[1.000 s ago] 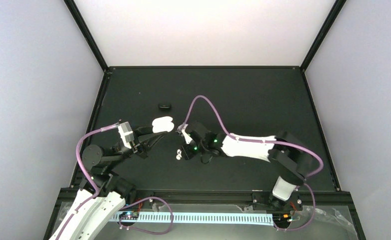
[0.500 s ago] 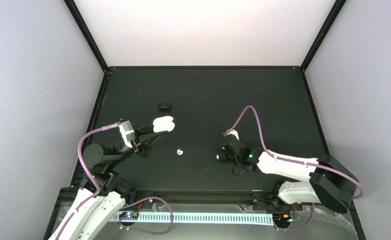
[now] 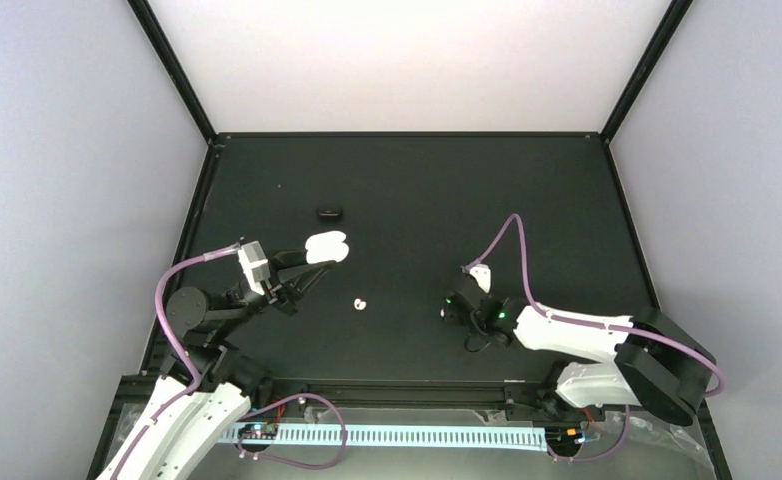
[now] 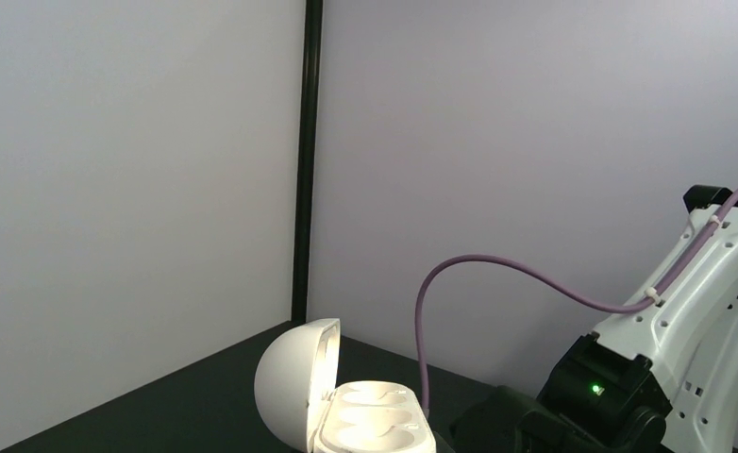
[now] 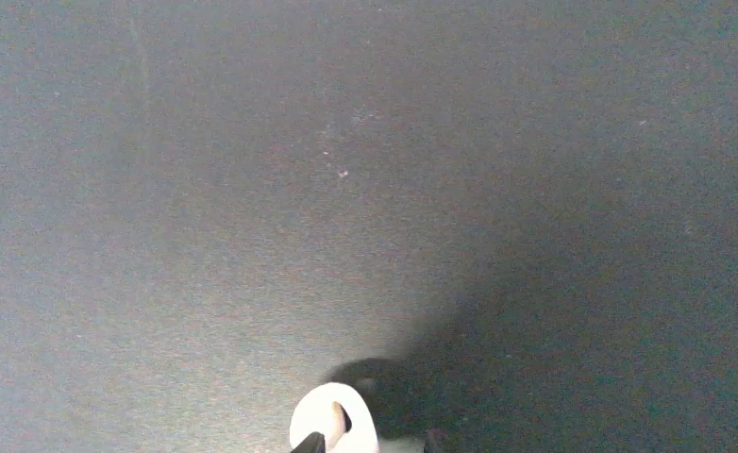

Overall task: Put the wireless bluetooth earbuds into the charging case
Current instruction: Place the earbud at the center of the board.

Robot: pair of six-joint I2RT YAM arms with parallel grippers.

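My left gripper (image 3: 317, 263) is shut on the charging case (image 3: 325, 248), a white oval case held at the left of the table. In the left wrist view the case (image 4: 370, 420) has its lid open to the left and its wells are empty. One small white earbud (image 3: 360, 303) lies on the black table between the arms. My right gripper (image 3: 444, 311) is low over the table right of centre. In the right wrist view the other white earbud (image 5: 332, 423) sits between my fingertips (image 5: 309, 441) at the bottom edge, just above its shadow.
A small black oval object (image 3: 329, 211) lies on the table (image 3: 527, 200) behind the case. The table is a black mat with a black frame and pale walls on three sides. The right arm's purple cable (image 4: 535, 274) shows in the left wrist view.
My right gripper has left the spot by the two earbuds and swung right with one earbud. One earbud stays on the table. The left gripper and case have not moved.
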